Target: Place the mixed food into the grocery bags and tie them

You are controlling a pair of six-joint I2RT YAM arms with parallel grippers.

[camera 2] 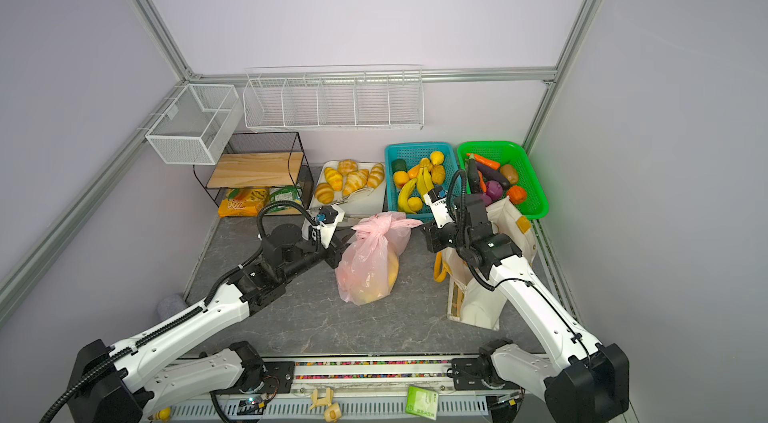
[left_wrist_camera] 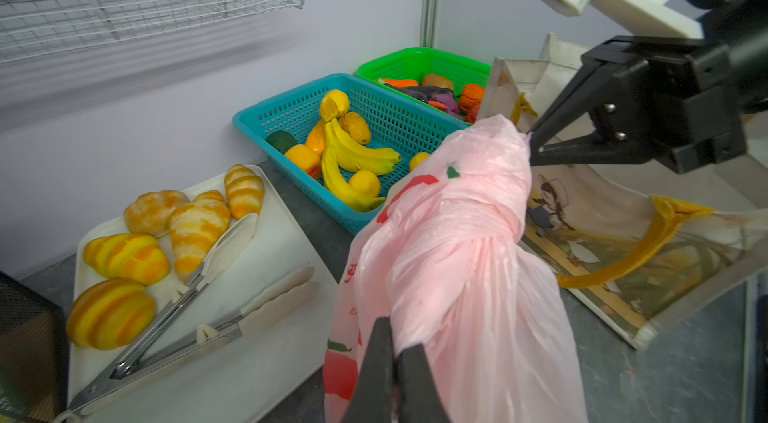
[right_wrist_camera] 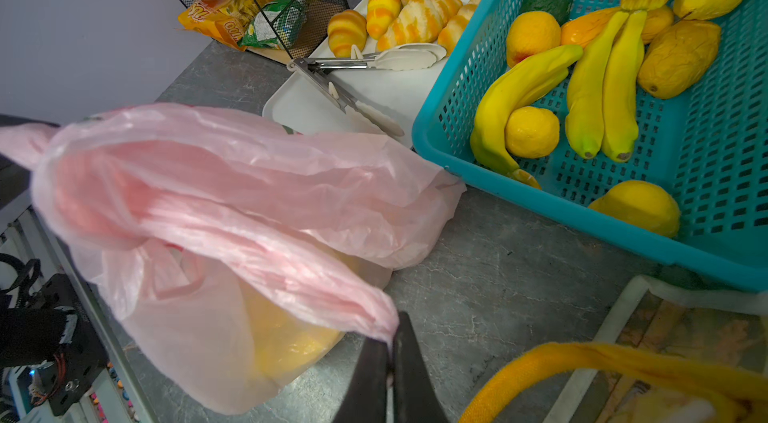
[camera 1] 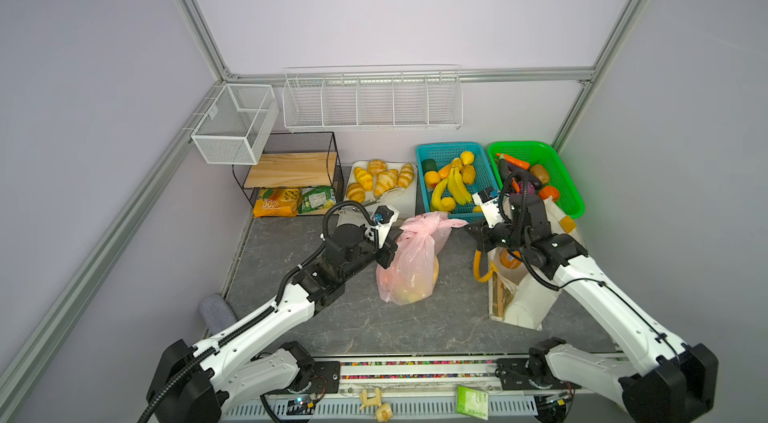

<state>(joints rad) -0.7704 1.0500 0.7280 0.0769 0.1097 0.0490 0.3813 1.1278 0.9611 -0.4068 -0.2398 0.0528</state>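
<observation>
The pink plastic bag (camera 1: pixel 411 271) (camera 2: pixel 368 271) stands mid-table with yellow-orange fruit (right_wrist_camera: pixel 291 342) showing through it. Its handles are knotted at the top (camera 1: pixel 420 225). My left gripper (left_wrist_camera: pixel 392 333) (camera 1: pixel 395 243) is shut on the handle end at the bag's left. My right gripper (right_wrist_camera: pixel 392 337) (camera 1: pixel 471 229) is shut on the other handle end (right_wrist_camera: pixel 332 292), stretched out to the right. The cream canvas tote (camera 1: pixel 523 300) (left_wrist_camera: pixel 602 234) with yellow-orange handles (right_wrist_camera: pixel 582 358) stands under my right arm. Something orange (camera 1: pixel 508 261) shows in its mouth. Bananas (right_wrist_camera: pixel 598 88) and oranges lie in the teal basket (camera 1: pixel 422 175).
A green basket (camera 1: pixel 561 175) of vegetables sits at the back right. A white tray (camera 1: pixel 405 202) holds croissants and metal tongs (left_wrist_camera: pixel 187 317) behind the bag. A black wire shelf (camera 1: pixel 291 167) with snack packets stands at the back left, under white wire baskets.
</observation>
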